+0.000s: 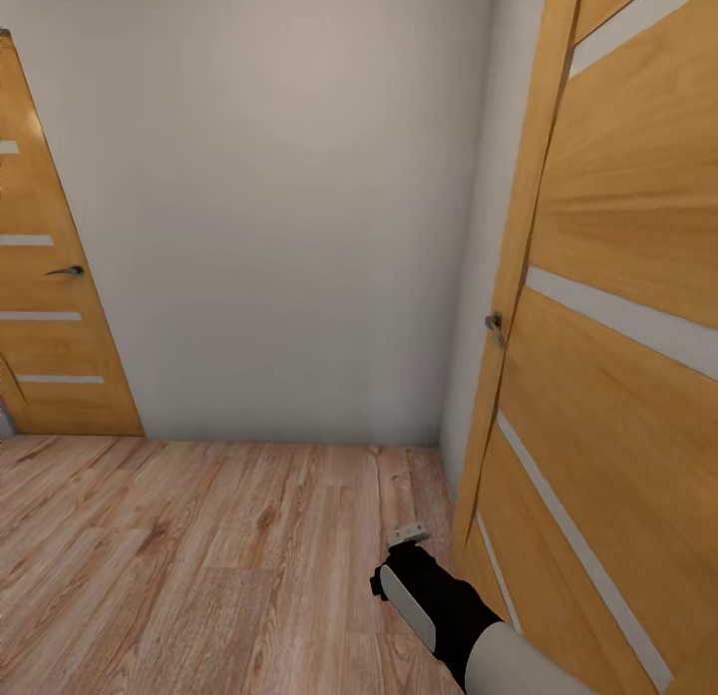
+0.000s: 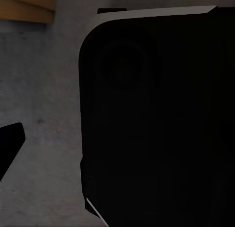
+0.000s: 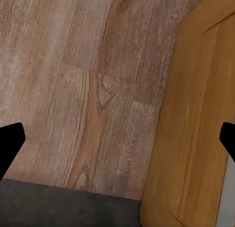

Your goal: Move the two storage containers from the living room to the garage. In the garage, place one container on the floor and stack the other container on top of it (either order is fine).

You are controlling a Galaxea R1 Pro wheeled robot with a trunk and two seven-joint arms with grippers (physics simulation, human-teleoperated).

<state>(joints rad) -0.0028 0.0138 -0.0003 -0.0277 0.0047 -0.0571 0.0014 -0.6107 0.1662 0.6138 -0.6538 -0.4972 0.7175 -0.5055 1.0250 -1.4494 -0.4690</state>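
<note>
in hallway corner, wood floor: transit step, containers not in sight. open door at 3 o'clock. right gripper spread wide, empty; left gripper's opening can't tell. next: steer through doorway, clear door edge.

light wood-plank floor, orange-brown doors with pale stripes, seemingly off-white wall.

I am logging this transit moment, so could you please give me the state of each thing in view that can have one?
Near wooden door: swung open, seen at an angle, beside the right arm.
Far wooden door: looks shut in the wall.
Right hand: open, empty, its fingertips wide apart over the wood-plank floor.
Left hand: cannot tell, one fingertip shows beside a dark body.
</note>
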